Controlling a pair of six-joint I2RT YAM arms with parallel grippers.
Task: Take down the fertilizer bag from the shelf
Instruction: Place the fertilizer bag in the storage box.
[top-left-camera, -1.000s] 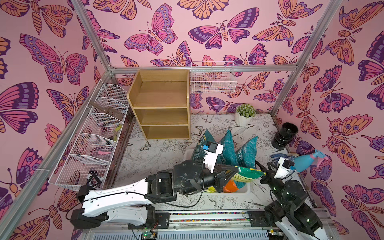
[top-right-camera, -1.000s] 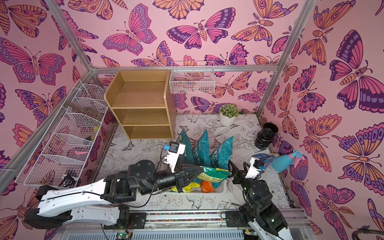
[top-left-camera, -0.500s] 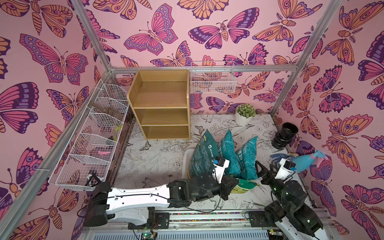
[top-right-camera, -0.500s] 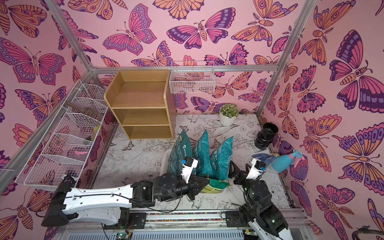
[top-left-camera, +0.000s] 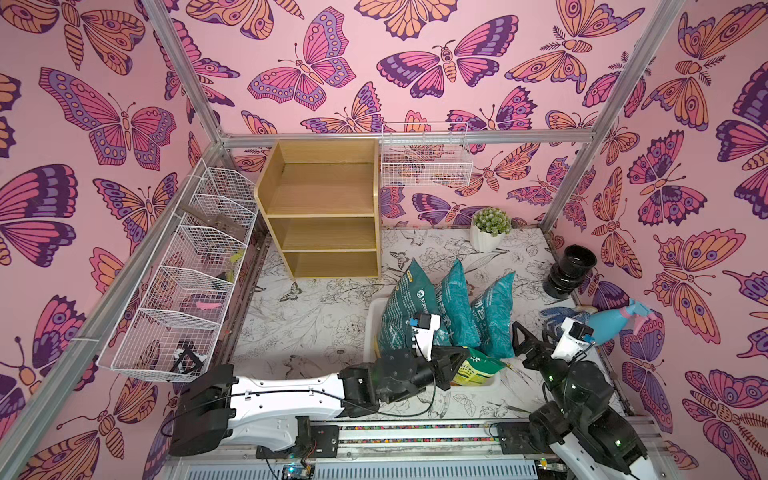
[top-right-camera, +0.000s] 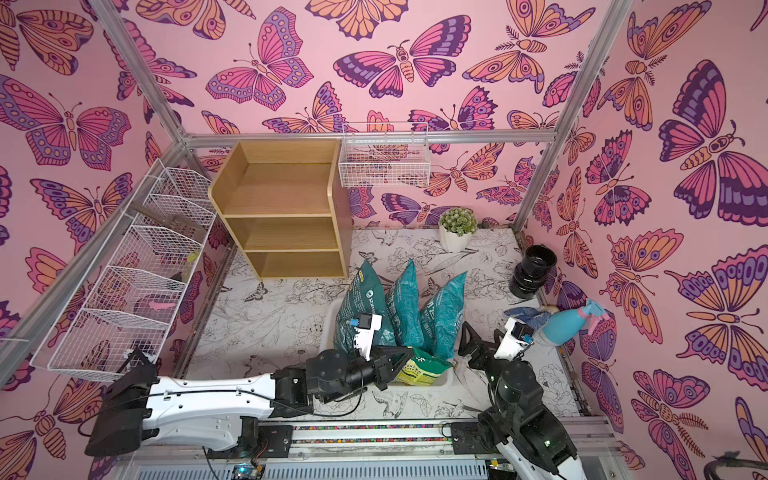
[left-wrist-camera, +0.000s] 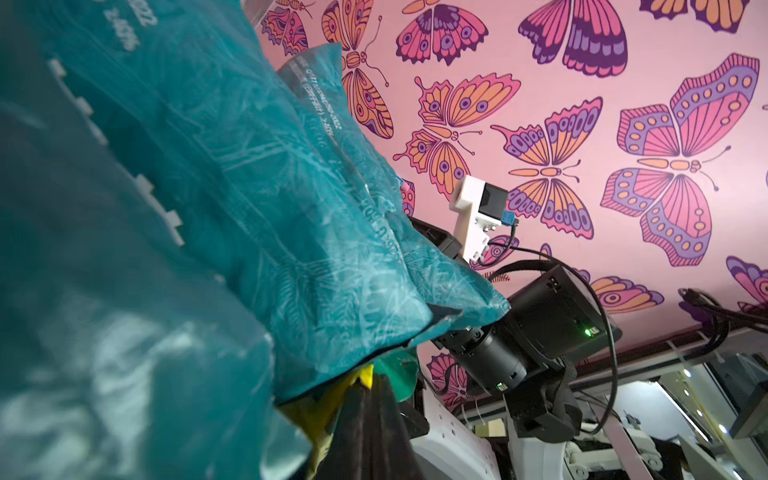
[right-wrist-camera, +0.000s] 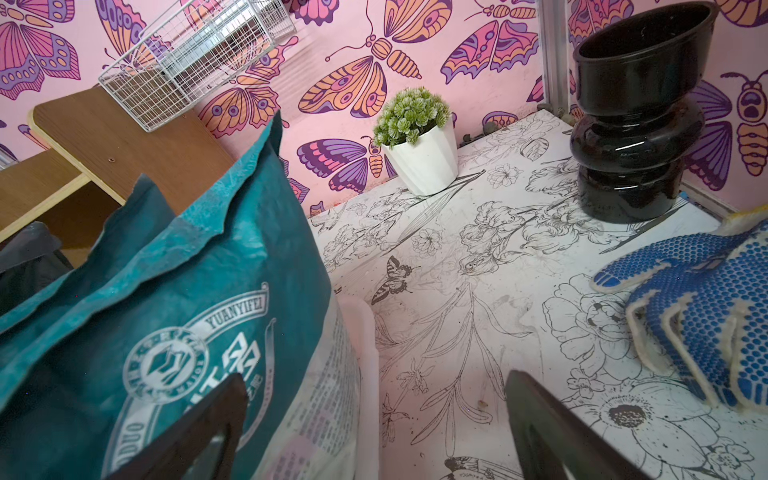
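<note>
The fertilizer bag (top-left-camera: 478, 368) (top-right-camera: 424, 368) is yellow and green. It lies low in the front right corner of a white tub (top-left-camera: 371, 332), in front of three upright teal bags (top-left-camera: 453, 307). My left gripper (top-left-camera: 459, 360) (top-right-camera: 399, 360) is shut on its edge. In the left wrist view the black fingers (left-wrist-camera: 374, 419) are pressed together on the yellow film (left-wrist-camera: 311, 419) under a teal bag (left-wrist-camera: 249, 208). My right gripper (top-left-camera: 532, 345) (right-wrist-camera: 374, 436) stands open just right of the tub, holding nothing. All tiers of the light-wood shelf (top-left-camera: 324, 208) (top-right-camera: 282, 208) are bare.
A potted plant (top-left-camera: 490, 230), a black vase (top-left-camera: 571, 270), a blue dotted glove (right-wrist-camera: 706, 307) and a blue spray bottle (top-left-camera: 615, 322) stand along the right side. White wire baskets (top-left-camera: 195, 291) hang on the left wall, and one (top-left-camera: 424, 160) hangs beside the shelf.
My left arm has lowered the yellow-green bag from above the tub into its front right corner. The right arm has not moved.
</note>
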